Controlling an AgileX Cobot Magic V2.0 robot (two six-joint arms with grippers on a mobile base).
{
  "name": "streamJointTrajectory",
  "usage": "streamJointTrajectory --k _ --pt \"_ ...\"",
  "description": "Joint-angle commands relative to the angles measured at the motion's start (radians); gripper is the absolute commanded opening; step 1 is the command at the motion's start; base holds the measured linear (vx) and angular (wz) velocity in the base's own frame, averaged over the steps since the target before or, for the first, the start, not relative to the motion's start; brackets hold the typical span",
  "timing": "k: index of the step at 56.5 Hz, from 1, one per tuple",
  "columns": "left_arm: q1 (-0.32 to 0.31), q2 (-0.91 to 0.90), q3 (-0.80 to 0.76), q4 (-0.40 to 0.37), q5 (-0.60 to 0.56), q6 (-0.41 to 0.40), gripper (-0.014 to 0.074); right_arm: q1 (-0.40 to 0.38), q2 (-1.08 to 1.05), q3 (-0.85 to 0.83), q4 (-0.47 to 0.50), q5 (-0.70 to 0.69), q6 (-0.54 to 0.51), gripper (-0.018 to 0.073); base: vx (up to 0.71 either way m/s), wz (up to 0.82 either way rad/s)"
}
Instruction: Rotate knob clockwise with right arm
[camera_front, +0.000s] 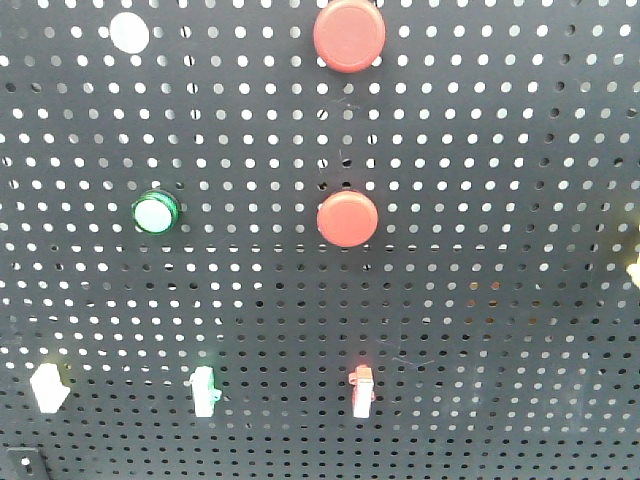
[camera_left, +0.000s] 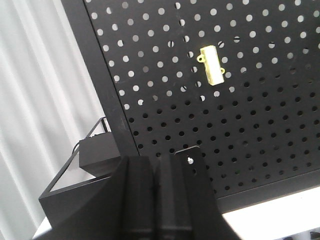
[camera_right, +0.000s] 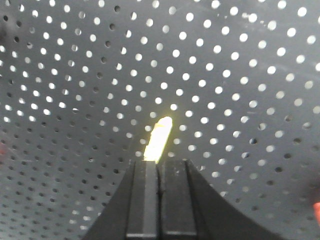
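Note:
A small yellow knob (camera_right: 158, 138) sticks out of the black pegboard (camera_right: 225, 75), tilted, its lower end just beyond my right gripper's tips. My right gripper (camera_right: 159, 164) has its jaws pressed together, with nothing seen between them. In the left wrist view a different yellow piece, a small switch, sits high in the picture, far from my left gripper (camera_left: 159, 162), which is shut and empty near the board's lower left corner. In the front view only a sliver of the yellow knob (camera_front: 633, 270) shows at the right edge. Neither gripper shows there.
The pegboard (camera_front: 480, 200) carries two red round buttons (camera_front: 348, 34) (camera_front: 347, 218), a green-ringed button (camera_front: 154, 213), a white disc (camera_front: 129, 33) and three small toggle switches along the bottom (camera_front: 48, 386) (camera_front: 203, 390) (camera_front: 361, 391). A black box with a cable (camera_left: 97, 152) sits left of the frame.

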Motion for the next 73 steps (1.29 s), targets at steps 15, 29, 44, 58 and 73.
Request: streamJointTrajectory --k 15,29,44,58,73 --pt "-0.008 -0.017 0.033 -0.005 -0.076 -0.004 -0.0006 -0.002 -0.004 0.183 0.213 -0.268 -0.014 -0.0008 0.0 0.0" --pt "-0.008 -0.017 0.033 -0.005 -0.076 -0.004 -0.0006 -0.043 -0.076 0.599 0.43 -0.731 -0.074 -0.0008 0.0 0.0" --pt "-0.008 -0.017 0.033 -0.005 -0.076 -0.004 -0.0006 -0.302 -0.204 0.799 0.43 -0.826 -0.074 -0.0008 0.0 0.0" --pt "-0.008 -0.017 0.033 -0.005 -0.076 -0.004 -0.0006 -0.502 -0.463 0.918 0.402 -0.779 -0.074 -0.0008 0.0 0.0" --pt "-0.008 -0.017 0.033 -0.005 -0.076 -0.004 -0.0006 -0.619 -0.52 0.918 0.403 -0.701 -0.06 -0.0008 0.0 0.0"
